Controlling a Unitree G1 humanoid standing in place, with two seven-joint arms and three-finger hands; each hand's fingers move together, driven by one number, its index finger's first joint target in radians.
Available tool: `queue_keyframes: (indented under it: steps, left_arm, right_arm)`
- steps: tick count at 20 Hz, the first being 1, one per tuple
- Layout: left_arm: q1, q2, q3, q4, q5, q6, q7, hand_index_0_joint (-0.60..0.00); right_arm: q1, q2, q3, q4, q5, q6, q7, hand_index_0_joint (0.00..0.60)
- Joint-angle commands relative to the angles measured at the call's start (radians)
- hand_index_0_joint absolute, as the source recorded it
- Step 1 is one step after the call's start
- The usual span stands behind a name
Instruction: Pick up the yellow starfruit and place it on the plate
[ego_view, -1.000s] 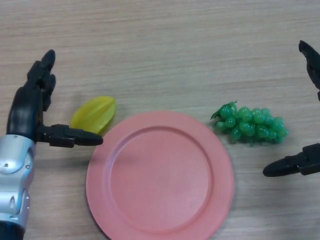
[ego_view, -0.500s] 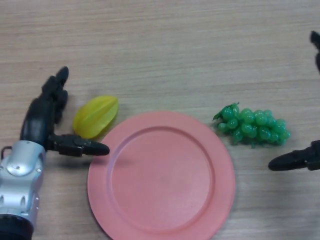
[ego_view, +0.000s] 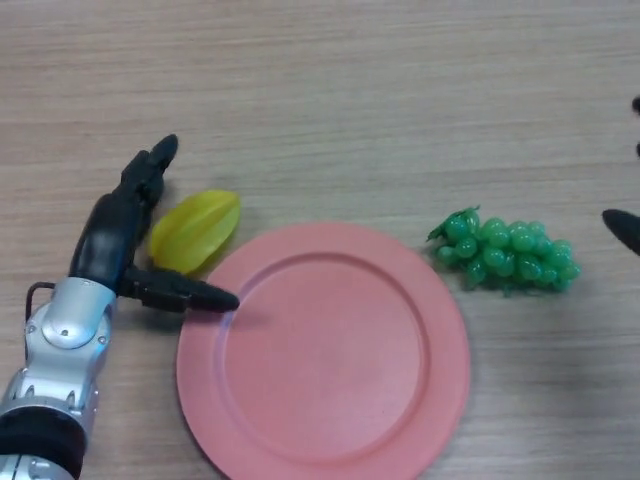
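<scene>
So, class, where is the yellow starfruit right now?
In the head view, the starfruit lies left of centre, just off the pink plate's upper-left rim, between the left robot hand's fingers and thumb.

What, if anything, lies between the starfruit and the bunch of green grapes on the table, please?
In the head view, the upper part of the pink plate lies between the yellow starfruit and the green grapes; nothing rests on it.
</scene>
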Motion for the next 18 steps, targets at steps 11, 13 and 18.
queue_keyframes:
  steps: [11,13,18]
  left_arm:
    - [-0.056,0.062,0.023,-0.102,0.197,-0.247,0.163,-0.600]
    - [-0.020,0.064,0.037,-0.230,0.102,-0.179,0.117,-0.600]
    - [0.088,0.066,0.055,-0.557,-0.014,-0.115,0.061,-0.600]
  right_arm:
    - [-0.030,-0.046,-0.051,-0.069,0.051,-0.122,-0.071,0.600]
    - [-0.037,-0.041,-0.042,-0.065,0.053,-0.123,-0.072,0.600]
    - [-0.064,-0.031,0.026,-0.038,0.034,-0.122,-0.071,0.600]
